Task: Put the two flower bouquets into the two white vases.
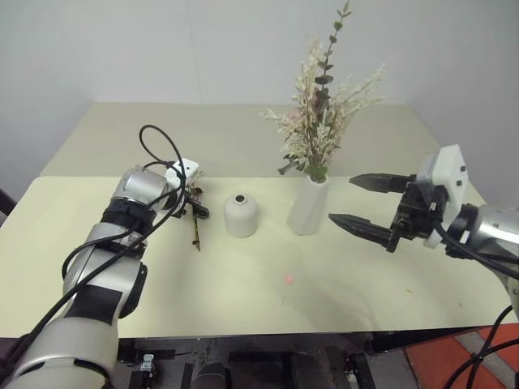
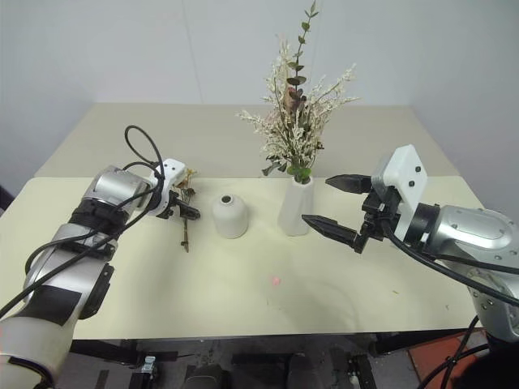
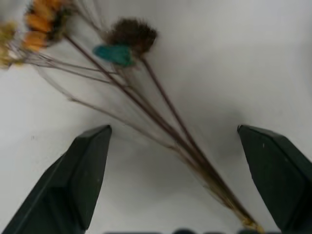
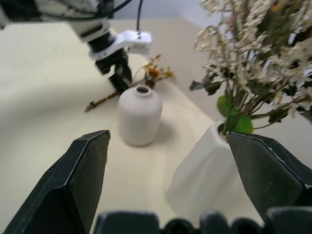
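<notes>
Left gripper (image 3: 173, 146) tilted down, fingers (image 3: 80, 170) spread.

With both arms reaching forward, the left claw (image 2: 185, 209) tips steeply down with its black fingers spread wide, while the right claw (image 1: 366, 203) is held roughly level and higher, its two black fingers likewise wide apart.

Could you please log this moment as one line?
big bouquet: in tall vase | small bouquet: on table | left claw: open over stems | right claw: open, empty
</notes>
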